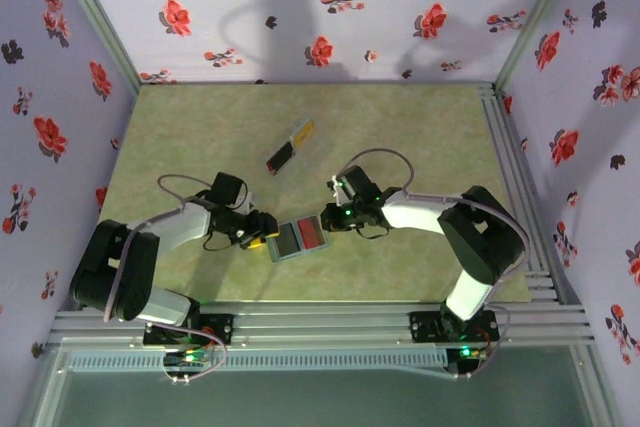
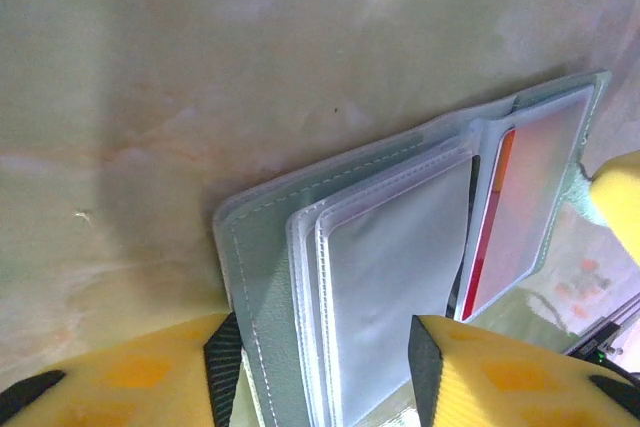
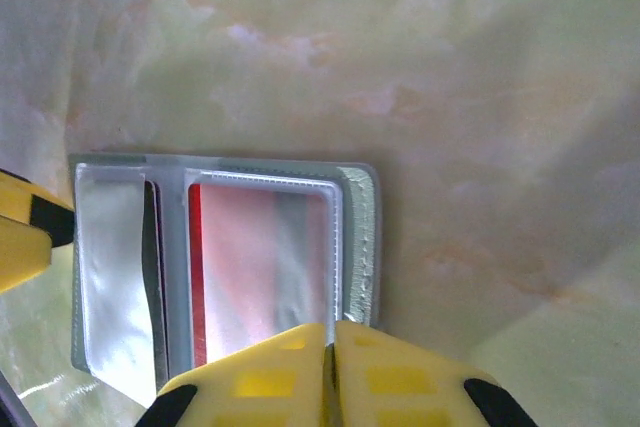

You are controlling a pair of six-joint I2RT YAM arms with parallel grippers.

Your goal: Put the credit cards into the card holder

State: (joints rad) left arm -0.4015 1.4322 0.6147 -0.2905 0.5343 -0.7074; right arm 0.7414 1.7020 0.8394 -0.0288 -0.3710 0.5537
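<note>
Top view: card holder point(image 1: 300, 238) lies open on the table's point(image 1: 400, 127) near half, between left gripper point(image 1: 262, 232) and right gripper point(image 1: 326, 219)
Left wrist: jaws apart astride the holder's grey leaf; whether they clamp it, cannot tell
Right wrist: fingers point(image 3: 280, 372) pressed together, empty, over the red card point(image 3: 250, 257) pocket

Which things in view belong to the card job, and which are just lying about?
Job: open card holder; red card in its sleeve; yellow card and dark card loose on the green mat.
Not the job: green mat, flowered walls, metal rails, all fixtures.
</note>
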